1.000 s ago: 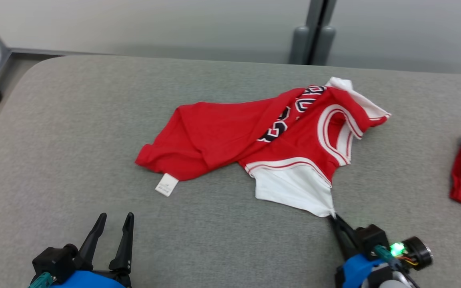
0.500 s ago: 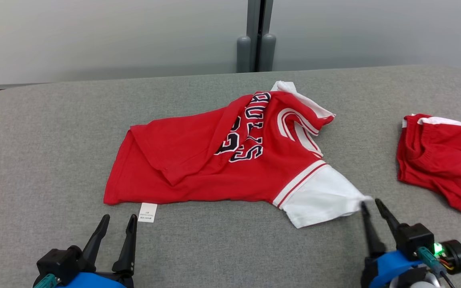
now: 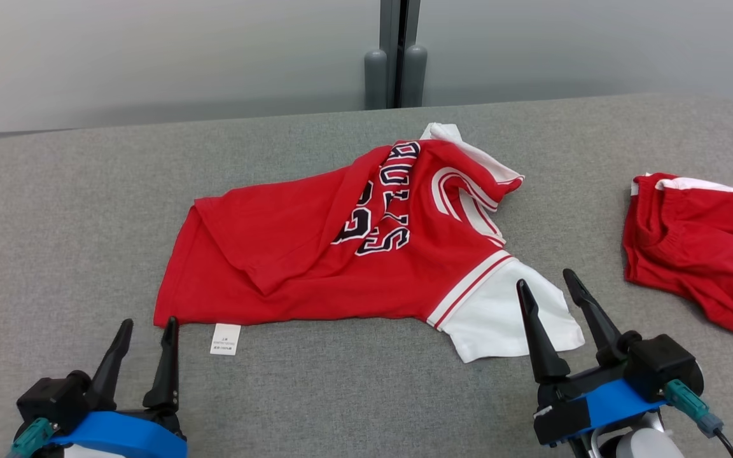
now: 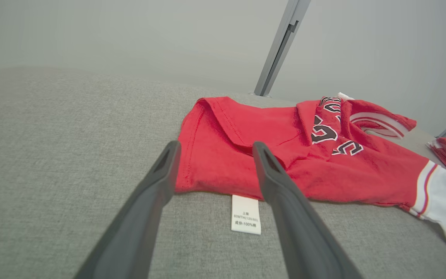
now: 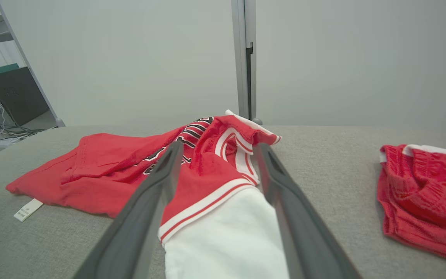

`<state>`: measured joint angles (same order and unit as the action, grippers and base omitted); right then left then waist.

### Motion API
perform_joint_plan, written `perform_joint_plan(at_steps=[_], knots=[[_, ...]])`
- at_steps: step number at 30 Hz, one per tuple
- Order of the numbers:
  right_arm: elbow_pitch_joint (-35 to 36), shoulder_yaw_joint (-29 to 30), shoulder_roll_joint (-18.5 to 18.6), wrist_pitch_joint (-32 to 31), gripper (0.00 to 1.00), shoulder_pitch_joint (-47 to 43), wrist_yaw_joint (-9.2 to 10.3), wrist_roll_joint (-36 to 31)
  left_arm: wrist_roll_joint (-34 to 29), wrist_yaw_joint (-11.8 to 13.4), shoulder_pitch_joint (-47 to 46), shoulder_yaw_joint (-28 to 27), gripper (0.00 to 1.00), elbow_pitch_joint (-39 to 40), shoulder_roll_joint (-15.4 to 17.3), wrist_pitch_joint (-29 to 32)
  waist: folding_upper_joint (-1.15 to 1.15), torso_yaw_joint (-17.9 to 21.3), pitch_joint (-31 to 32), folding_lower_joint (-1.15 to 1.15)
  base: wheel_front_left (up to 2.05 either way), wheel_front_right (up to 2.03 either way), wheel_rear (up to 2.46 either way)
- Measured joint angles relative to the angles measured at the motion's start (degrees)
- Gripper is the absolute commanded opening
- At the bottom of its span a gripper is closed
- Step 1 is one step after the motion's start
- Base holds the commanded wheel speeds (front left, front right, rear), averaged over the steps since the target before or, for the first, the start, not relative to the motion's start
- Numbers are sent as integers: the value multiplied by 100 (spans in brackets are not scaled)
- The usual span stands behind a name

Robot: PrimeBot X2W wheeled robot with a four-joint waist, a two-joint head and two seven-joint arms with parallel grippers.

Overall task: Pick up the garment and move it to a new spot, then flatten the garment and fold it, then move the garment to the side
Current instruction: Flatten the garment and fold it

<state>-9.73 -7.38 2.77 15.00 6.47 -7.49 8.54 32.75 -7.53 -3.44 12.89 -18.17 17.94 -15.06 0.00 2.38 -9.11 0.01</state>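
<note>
The garment [image 3: 315, 267] is a red shirt with white sleeves and black lettering, lying crumpled and partly folded over itself in the middle of the grey surface [image 3: 74, 210]. Its white care label [image 3: 225, 338] sticks out at the front hem. My right gripper [image 3: 548, 285] is open, its fingers apart over the near white sleeve [image 3: 500, 318], which lies loose between them [image 5: 227, 236]. My left gripper [image 3: 147, 326] is open near the shirt's front left corner; in the left wrist view its fingers frame the hem [image 4: 215, 174] and the label [image 4: 246, 214].
A second red garment with a white waistband [image 3: 697, 248] lies bunched at the right [image 5: 424, 190]. Behind the padded surface's far edge stand a pale wall and a grey post [image 3: 394, 54]. Bare grey surface lies to the left and along the front.
My right gripper has let go of the white sleeve and opened wide, its fingers now over the sleeve. The garment was dragged flatter earlier. The head camera has shifted, so the scene sits differently.
</note>
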Motion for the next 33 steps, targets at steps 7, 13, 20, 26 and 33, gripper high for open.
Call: perform_joint_plan(at_steps=[7, 13, 20, 26, 33], knots=[[-471, 54, -1, -1, 100, -146, 1, 126, -334, -1, 218, -436, 100, -215, -270, 0, 0, -20, 242, 0, 0, 0, 0], [-948, 305, 1, -1, 100, -329, 1, 107, -667, 0, 514, -826, 100, -446, -577, 0, 0, -62, 571, -1, 0, 0, 0], [-1173, 394, 1, -1, 100, -384, 1, 59, -935, 0, 693, -1061, 100, -587, -817, 0, 0, -39, 794, -1, 0, 0, 0], [-1121, 241, 0, -1, 100, -338, 1, 77, -795, -1, 616, -976, 100, -548, -780, 0, -1, -2, 573, -1, 0, 0, 0], [-801, 36, 0, 0, 100, -268, 1, 122, -142, 0, 120, -516, 100, -599, -181, 0, 1, 123, 33, 0, 0, 0, 0]])
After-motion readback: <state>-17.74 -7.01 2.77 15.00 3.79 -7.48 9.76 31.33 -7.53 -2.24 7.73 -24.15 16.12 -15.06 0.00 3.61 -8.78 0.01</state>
